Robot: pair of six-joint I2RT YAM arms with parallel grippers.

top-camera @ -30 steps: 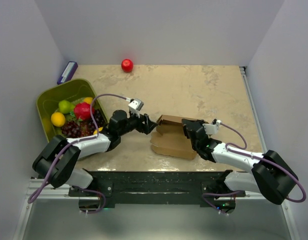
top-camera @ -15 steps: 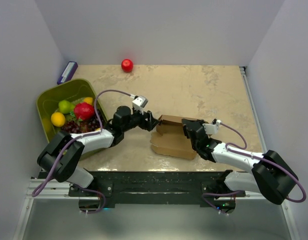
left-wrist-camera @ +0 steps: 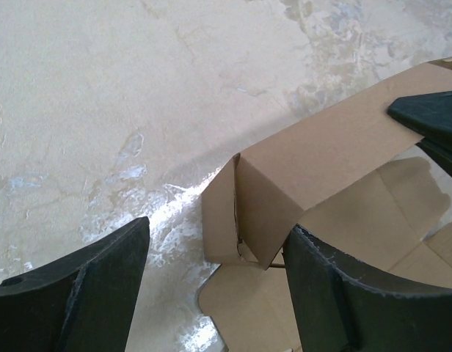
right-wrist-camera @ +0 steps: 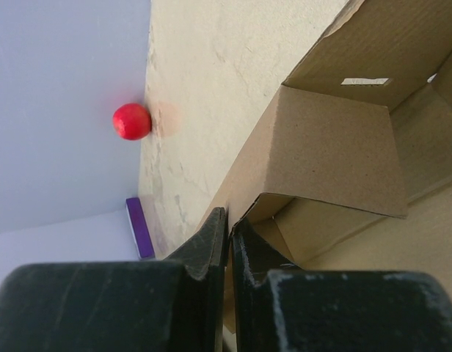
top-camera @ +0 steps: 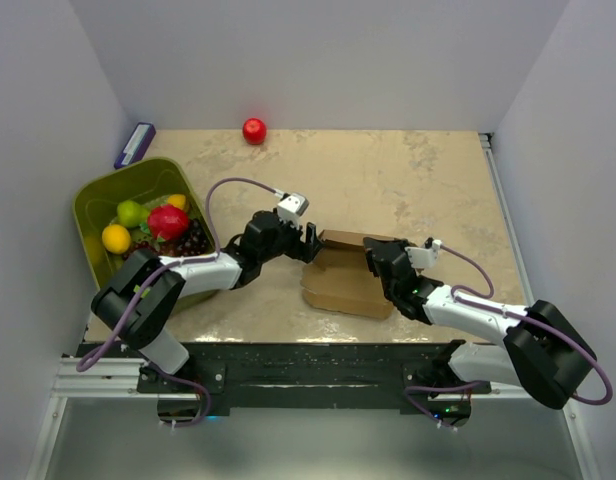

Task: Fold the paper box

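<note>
Paper box point(top-camera: 343, 285) lies half-formed on the worktop point(top-camera: 418, 180), between the arms. Right hand point(right-wrist-camera: 227, 220) is pinched shut on its upright far wall, apparently to keep that wall standing. Left hand point(left-wrist-camera: 219, 235) gapes wide around the wall's corner flap, likely to tuck it.

Overhead and close wrist views share paper box point(top-camera: 343, 287).

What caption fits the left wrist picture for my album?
Open left end effector facing a raised corner of the brown paper box on the table.
</note>
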